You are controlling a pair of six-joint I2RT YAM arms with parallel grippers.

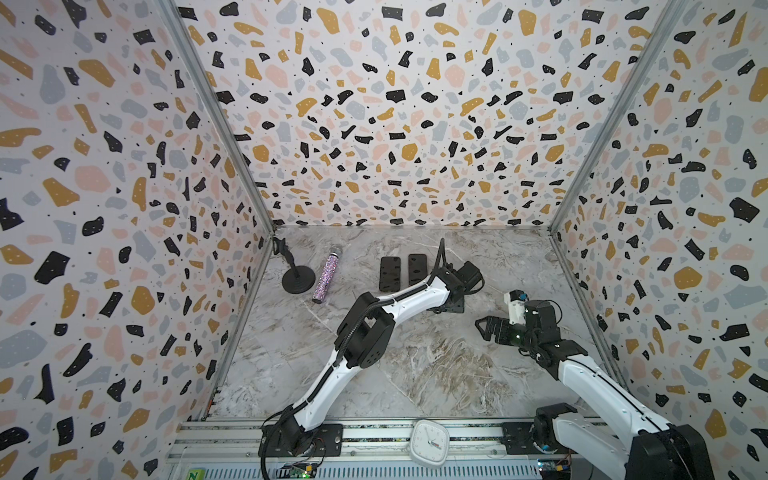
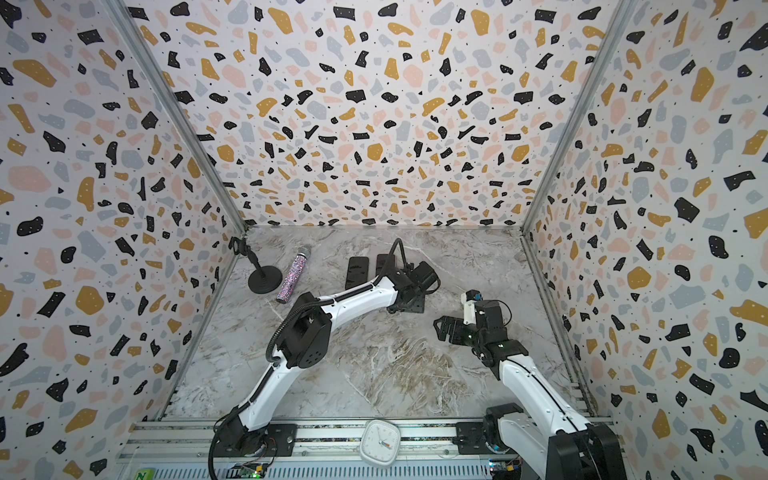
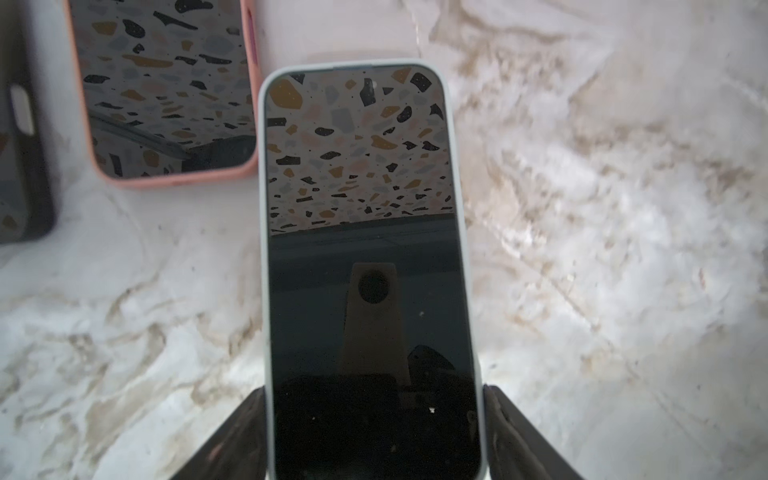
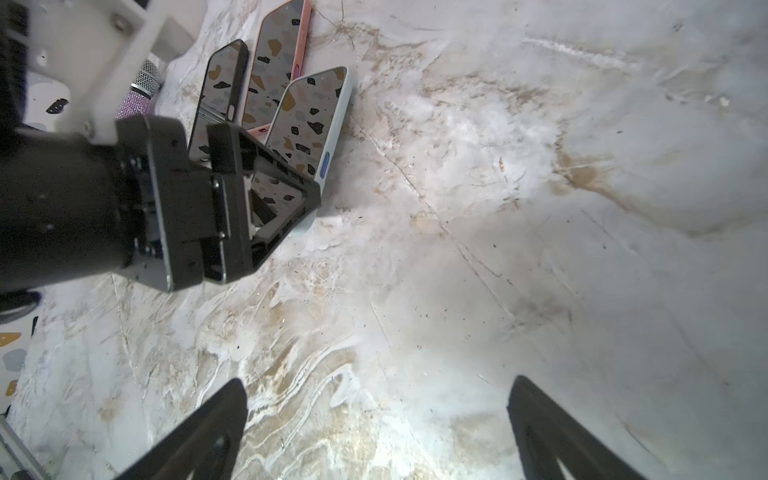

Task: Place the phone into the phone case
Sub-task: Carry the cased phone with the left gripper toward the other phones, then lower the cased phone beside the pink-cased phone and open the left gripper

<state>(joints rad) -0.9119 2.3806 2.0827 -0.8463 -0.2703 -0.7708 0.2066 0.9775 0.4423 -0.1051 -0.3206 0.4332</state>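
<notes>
1. A veined grey marble tabletop (image 1: 415,374) lies beneath my arms.
2. My right gripper (image 4: 378,384) hangs spread wide, empty.
3. My left gripper (image 3: 376,399) clamps the long edges of the glossy, pale-rimmed rectangular phone (image 3: 365,249).
4. A pink-rimmed phone (image 3: 166,104) separates it from the black phone case (image 3: 20,187).

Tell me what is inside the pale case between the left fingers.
A phone, dark screen up, fills the pale case rim to rim. The case's inner floor and the phone's back are covered. The left fingers pinch the case's near sides.

Pale-edged phone (image 3: 365,249) near black case (image 3: 20,166)
</notes>
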